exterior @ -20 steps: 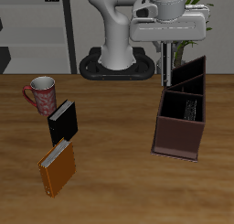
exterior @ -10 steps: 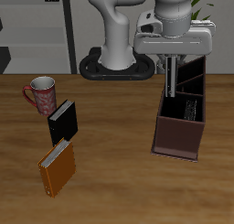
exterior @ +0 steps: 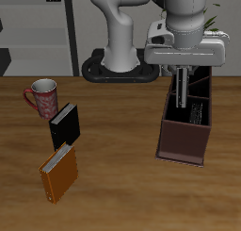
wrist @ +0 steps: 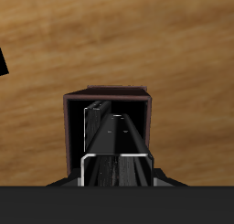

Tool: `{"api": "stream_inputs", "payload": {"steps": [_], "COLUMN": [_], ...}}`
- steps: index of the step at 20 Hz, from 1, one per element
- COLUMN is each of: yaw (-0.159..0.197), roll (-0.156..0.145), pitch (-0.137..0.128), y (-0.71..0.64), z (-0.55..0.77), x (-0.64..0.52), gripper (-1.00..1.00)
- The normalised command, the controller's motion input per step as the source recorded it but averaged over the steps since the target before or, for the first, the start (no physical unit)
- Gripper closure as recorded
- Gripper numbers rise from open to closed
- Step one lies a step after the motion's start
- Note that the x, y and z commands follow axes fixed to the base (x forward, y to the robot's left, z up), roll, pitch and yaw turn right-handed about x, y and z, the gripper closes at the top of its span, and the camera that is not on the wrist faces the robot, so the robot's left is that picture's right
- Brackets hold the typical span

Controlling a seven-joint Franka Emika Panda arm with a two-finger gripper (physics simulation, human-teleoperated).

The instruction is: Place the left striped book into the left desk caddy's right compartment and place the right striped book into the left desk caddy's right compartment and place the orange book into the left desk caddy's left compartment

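The gripper [exterior: 184,91] grips a striped book [exterior: 181,87] above the caddy [exterior: 185,123], right of frame; next, lowering it into the right compartment [exterior: 193,113] beside the other book there.

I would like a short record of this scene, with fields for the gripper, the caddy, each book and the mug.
gripper: above the left desk caddy, holding a striped book upright
left desk caddy: dark maroon box; another striped book lies inside
orange book: upright on the table near the front edge
black book: upright, just behind the orange book
mug: upright, behind the black book
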Motion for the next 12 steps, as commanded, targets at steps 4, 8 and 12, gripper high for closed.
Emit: {"api": "stream_inputs", "payload": {"steps": [4,8,12], "yaw": [-0.021,-0.018,-0.013], "roll": [-0.015,-0.01,-0.003], "pitch": [0.028,0.022,0.0], "y": [-0.09,-0.09,-0.05], "z": [-0.21,-0.18,-0.18], "x": [0.09,0.05,0.0], "gripper": [1.0,1.0,1.0]}}
